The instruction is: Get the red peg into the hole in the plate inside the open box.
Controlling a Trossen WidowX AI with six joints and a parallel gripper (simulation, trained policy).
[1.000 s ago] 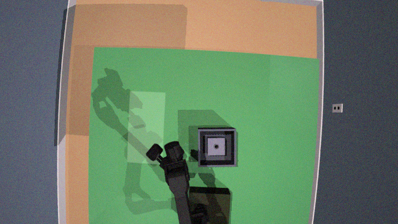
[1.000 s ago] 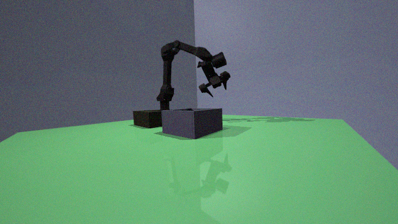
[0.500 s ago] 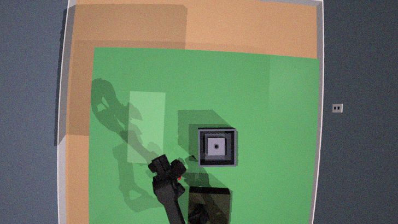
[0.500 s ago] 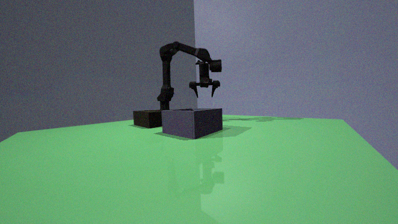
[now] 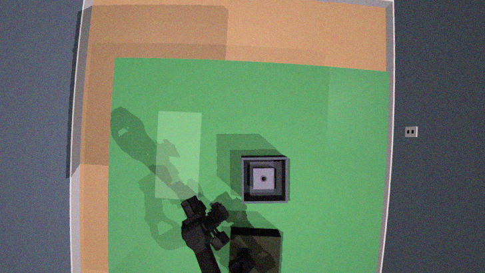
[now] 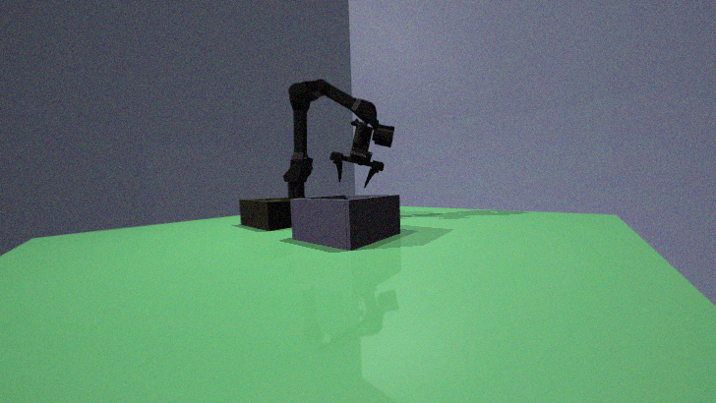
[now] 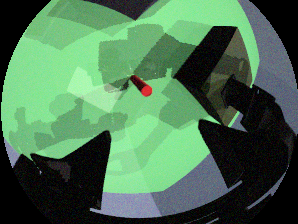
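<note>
Poised near the open box (image 5: 286, 179) (image 6: 321, 220) with empty gripper (image 5: 218, 228) (image 6: 353, 184) (image 7: 155, 129) spread wide; best centred over the red peg (image 7: 146, 90) before descending.

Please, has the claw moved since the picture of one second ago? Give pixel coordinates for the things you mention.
Yes. In the exterior view, the claw (image 5: 222, 222) (image 6: 352, 184) (image 7: 155, 129) has swung leftward, toward the dark box (image 5: 254, 232) (image 6: 254, 213) (image 7: 206, 64); it now points more steeply down.
</note>
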